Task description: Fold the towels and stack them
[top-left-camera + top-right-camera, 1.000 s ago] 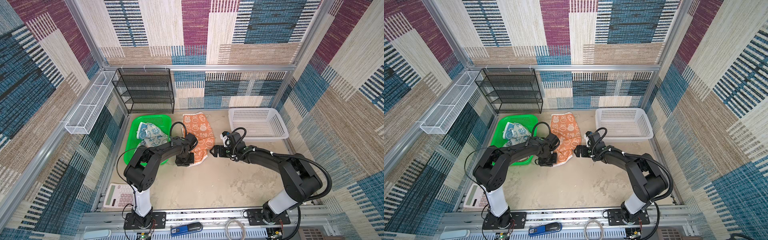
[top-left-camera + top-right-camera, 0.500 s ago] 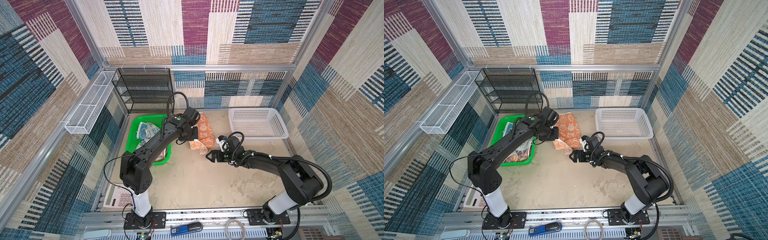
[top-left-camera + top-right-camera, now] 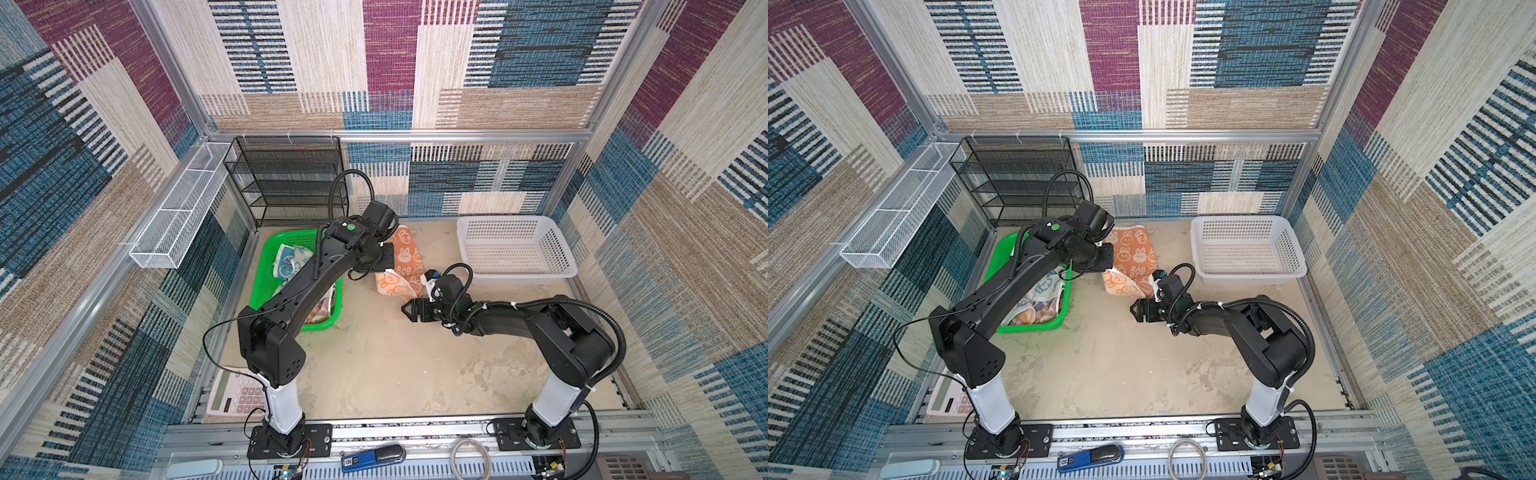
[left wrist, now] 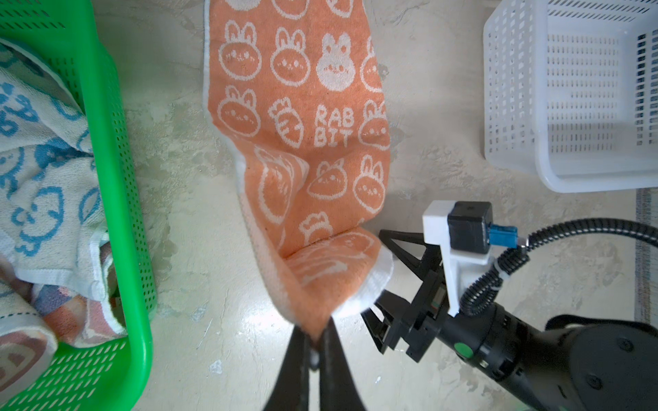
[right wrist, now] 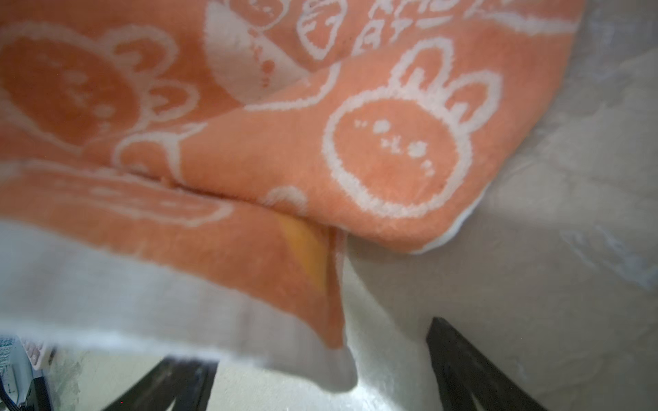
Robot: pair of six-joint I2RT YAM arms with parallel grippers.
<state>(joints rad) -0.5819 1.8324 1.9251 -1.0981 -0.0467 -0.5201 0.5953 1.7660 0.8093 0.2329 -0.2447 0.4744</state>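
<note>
An orange towel (image 3: 406, 255) (image 3: 1134, 253) with white rabbits lies partly on the table at the back middle, its near end lifted. My left gripper (image 4: 315, 334) (image 3: 383, 266) is shut on a corner of that raised end. The towel (image 4: 302, 124) (image 5: 249, 142) sags from there, and its white-edged lower corner hangs between the fingers of my right gripper (image 4: 373, 274) (image 5: 317, 341) (image 3: 405, 309), which stands open just above the table. Two more towels, one pale with blue prints (image 3: 291, 262) (image 4: 42, 142) and one with orange prints (image 3: 320, 309), lie crumpled in the green basket (image 3: 328, 322).
A white plastic basket (image 3: 515, 270) stands at the back right. A black mesh rack (image 3: 291, 183) stands behind the green basket (image 4: 117, 178), and a white wire tray (image 3: 174, 216) hangs on the left wall. A calculator (image 3: 232, 392) lies at the front left.
My left gripper has raised the orange towel's near end off the table and carried it toward the back. My right gripper has moved nearer and leftward, under the hanging corner.
</note>
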